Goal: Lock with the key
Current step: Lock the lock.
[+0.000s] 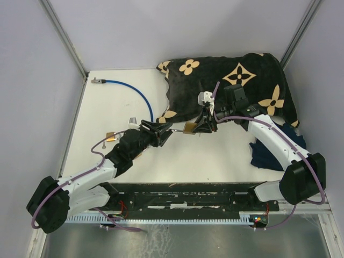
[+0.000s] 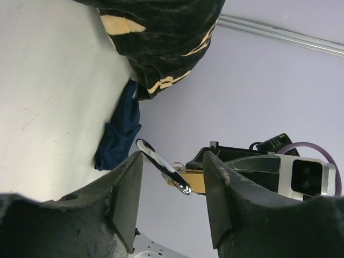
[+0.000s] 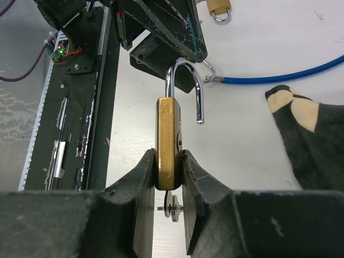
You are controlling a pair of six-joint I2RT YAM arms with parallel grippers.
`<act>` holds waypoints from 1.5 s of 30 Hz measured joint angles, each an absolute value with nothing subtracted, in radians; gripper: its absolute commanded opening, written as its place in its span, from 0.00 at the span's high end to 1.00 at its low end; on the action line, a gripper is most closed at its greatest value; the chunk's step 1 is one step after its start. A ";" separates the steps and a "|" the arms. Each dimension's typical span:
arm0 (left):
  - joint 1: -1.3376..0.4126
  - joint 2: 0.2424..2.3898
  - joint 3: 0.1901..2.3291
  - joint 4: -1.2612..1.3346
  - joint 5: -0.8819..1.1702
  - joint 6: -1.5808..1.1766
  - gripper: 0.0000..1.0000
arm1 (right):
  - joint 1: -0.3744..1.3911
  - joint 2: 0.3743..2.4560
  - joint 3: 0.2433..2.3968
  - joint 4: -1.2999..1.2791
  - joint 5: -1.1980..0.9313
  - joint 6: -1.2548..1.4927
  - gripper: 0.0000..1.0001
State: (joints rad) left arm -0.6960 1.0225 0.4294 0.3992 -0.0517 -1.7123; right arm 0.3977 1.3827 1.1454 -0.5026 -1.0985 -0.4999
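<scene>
A brass padlock (image 3: 168, 142) stands upright between my right gripper's jaws (image 3: 168, 161), which are shut on its body. Its steel shackle (image 3: 185, 86) is swung open, free end down. Keys on a ring (image 3: 173, 207) hang under the lock body. In the top view the padlock (image 1: 189, 128) is held above the table just left of the right gripper (image 1: 200, 126). My left gripper (image 1: 164, 130) is open, its fingers on either side of the shackle (image 2: 161, 166) without touching it. The brass body (image 2: 194, 180) shows beyond it in the left wrist view.
A black cloth with tan flowers (image 1: 231, 80) lies at the back right, a dark blue cloth (image 1: 269, 153) at the right. A blue cable (image 1: 134, 91) curves across the back left. A second small padlock (image 1: 110, 136) lies at the left. A black rail (image 1: 188, 196) runs along the front.
</scene>
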 measured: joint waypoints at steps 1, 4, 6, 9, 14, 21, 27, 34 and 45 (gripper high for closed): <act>-0.696 1.023 0.429 0.400 -0.051 -1.712 0.54 | 0.398 1.383 1.145 -0.503 -1.099 -0.502 0.98; -0.698 1.023 0.429 0.414 -0.050 -1.712 0.56 | 0.399 1.383 1.145 -0.503 -1.099 -0.506 0.98; -0.698 1.023 0.429 0.426 -0.049 -1.712 0.59 | 0.399 1.383 1.145 -0.503 -1.099 -0.507 0.98; -0.698 1.023 0.429 0.434 -0.046 -1.709 0.63 | 0.399 1.383 1.145 -0.503 -1.099 -0.506 0.98; -0.698 1.029 0.429 0.474 -0.037 -1.668 0.70 | 0.399 1.384 1.145 -0.501 -1.105 -0.493 0.98; -0.698 1.026 0.414 0.550 -0.024 -1.523 0.79 | 0.399 1.401 1.145 -0.496 -1.134 -0.445 0.98; -0.698 0.994 0.372 0.622 -0.012 -1.361 0.83 | 0.399 1.421 1.146 -0.481 -1.164 -0.395 0.98; -0.698 0.950 0.310 0.756 0.059 -1.078 0.89 | 0.398 1.440 1.151 -0.472 -1.219 -0.339 0.98; -0.690 0.939 0.306 0.904 0.198 -0.748 0.97 | 0.389 1.464 1.182 -0.471 -1.290 -0.245 0.98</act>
State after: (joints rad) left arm -0.6899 0.9394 0.3058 0.9035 0.1978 -0.7483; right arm 0.3885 1.4639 1.1824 -0.4709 -1.2896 -0.2451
